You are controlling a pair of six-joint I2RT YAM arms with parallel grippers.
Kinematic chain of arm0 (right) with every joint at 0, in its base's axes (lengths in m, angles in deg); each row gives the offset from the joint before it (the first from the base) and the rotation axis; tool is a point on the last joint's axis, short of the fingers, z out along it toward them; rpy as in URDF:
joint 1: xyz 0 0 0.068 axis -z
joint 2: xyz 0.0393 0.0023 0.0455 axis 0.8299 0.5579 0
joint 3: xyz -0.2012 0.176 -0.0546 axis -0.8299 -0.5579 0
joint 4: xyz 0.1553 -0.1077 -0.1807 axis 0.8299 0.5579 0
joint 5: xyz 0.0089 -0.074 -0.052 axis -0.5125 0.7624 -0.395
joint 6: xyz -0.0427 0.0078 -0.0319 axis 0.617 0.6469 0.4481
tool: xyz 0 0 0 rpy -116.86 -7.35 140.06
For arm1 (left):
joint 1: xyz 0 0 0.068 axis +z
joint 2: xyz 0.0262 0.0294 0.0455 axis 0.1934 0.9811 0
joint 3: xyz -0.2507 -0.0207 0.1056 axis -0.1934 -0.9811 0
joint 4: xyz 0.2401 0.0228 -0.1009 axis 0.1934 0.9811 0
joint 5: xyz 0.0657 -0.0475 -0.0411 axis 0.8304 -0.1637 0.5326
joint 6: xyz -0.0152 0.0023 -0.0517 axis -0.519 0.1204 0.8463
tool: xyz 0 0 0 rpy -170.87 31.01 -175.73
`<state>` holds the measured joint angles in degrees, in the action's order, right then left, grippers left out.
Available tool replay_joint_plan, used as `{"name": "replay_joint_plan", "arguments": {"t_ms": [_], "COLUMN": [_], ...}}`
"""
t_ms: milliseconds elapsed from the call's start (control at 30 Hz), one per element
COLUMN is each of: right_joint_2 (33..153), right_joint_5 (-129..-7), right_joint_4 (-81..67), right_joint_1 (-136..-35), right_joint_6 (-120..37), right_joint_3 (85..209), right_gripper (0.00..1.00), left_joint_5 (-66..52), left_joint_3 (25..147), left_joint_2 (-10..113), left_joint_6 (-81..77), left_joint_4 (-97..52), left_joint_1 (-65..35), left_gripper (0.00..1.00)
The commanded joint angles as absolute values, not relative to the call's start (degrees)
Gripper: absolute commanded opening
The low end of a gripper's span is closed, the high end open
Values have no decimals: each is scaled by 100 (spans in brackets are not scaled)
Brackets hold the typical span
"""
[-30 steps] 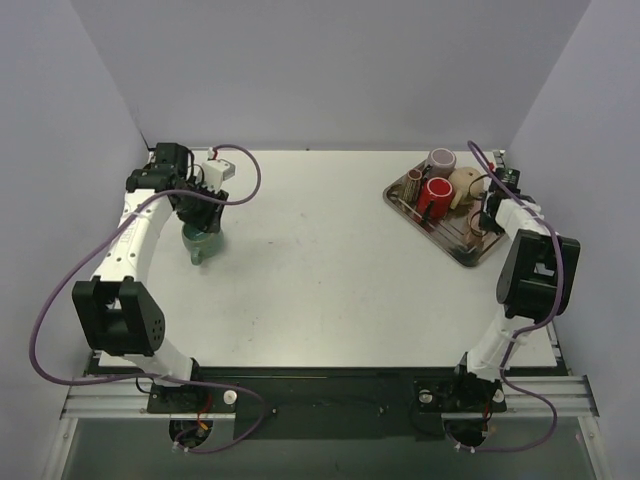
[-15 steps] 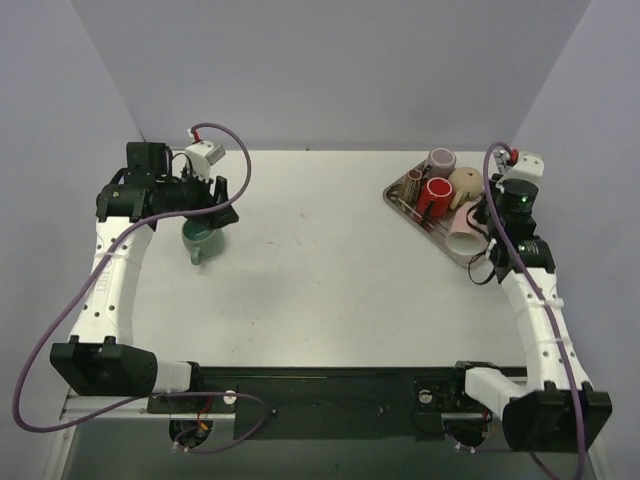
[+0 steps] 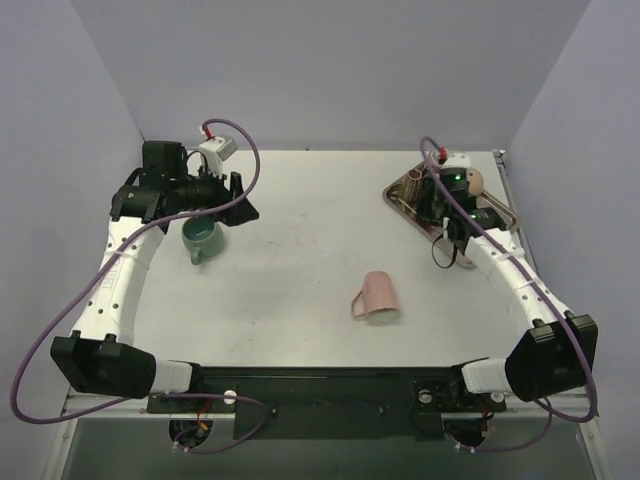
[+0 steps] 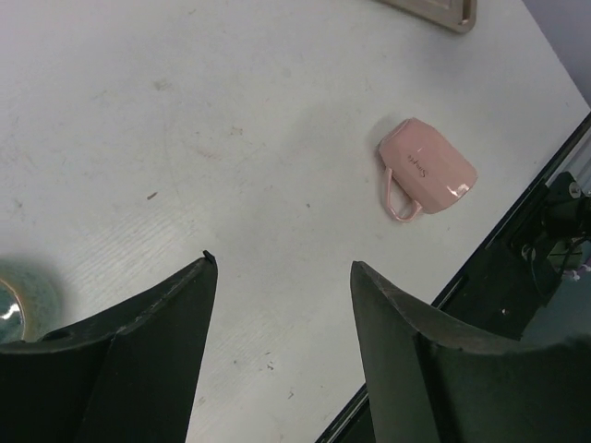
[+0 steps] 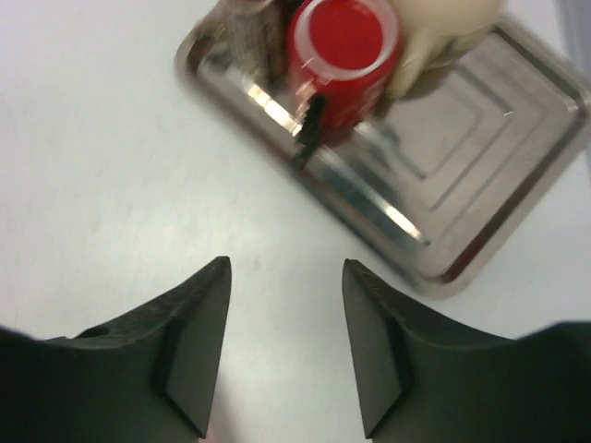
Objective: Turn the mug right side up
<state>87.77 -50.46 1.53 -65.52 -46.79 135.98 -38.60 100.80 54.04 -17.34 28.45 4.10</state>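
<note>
Pink mug (image 3: 377, 297): on its side, on the counter (image 3: 300, 190). Left claw (image 4: 282, 268): open, empty, near green mug (image 3: 200, 236). Right claw (image 5: 286, 268): open, empty, near tray (image 5: 480, 129).

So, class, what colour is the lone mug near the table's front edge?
Pale pink; the mug shows best in the left wrist view.

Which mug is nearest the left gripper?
The green mug, just beside the left gripper; the pink mug sits mid-table, the red mug on the tray.
</note>
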Motion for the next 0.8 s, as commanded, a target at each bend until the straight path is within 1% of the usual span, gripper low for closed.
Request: {"name": "replay_joint_plan", "arguments": {"t_ms": [0,33,67,100,167,233,267,367,400,433,533,567,600,633,667,700,767], "right_joint_2": [8559,8559,8594,8647,8805,9007,9025,8886,8798,8527,7946,7648,7497,7183,7040,6682,6225], "right_joint_5": [-4780,-4980,-5086,-5018,-4763,-5199,-5262,-4773,-4301,-4087,-3857,-3779,-3795,-3908,-4231,-4270,-4077], "right_joint_4": [1604,1711,1929,2018,2343,2423,2406,2397,2371,2249,1897,1731,1660,1389,1221,750,55], "right_joint_1": [-7822,-8172,-8323,-8768,-9184,-9195,-9256,-9939,-10081,-10370,-10513,-10522,-10461,-10391,-10303,-10346,-10530], "right_joint_6": [-4282,-4219,-4114,-4035,-3972,-4183,-4270,-4411,-4394,-4368,-4201,-4401,-4629,-5467,-5832,-6584,-7605], "right_joint_3": [14053,14097,14149,14193,14229,14211,14116,13922,13747,13641,12764,12544,12185,11981,11561,11374,10681], "right_gripper": [59,62,80,83,84,85,90,90,90,89,88,88,88,88,88,88,88], "left_joint_5": [-3485,-3467,-3458,-3502,-3563,-3581,-3607,-3634,-3608,-3590,-3423,-3406,-3397,-3388,-3423,-3423,-3440], "left_joint_3": [9744,9691,9612,9568,9436,9322,9252,9084,9014,8953,8838,8812,8777,8759,8741,8741,8759], "left_joint_2": [5551,5586,5648,5666,5745,5806,5824,5780,5719,5710,5578,5552,5491,5464,5420,5411,5376], "left_joint_6": [-2020,-2055,-2125,-2178,-2258,-2249,-2249,-2328,-2372,-2442,-2539,-2557,-2565,-2566,-2566,-2539,-2513], "left_joint_4": [2698,2707,2716,2725,2716,2690,2681,2707,2707,2716,2725,2716,2699,2681,2690,2681,2655], "left_joint_1": [359,351,351,351,351,351,359,359,359,351,359,351,359,359,351,333,307], "left_gripper": [70,70,70,70,70,70,70,70,70,70,70,70,70,70,70,70,70]}}
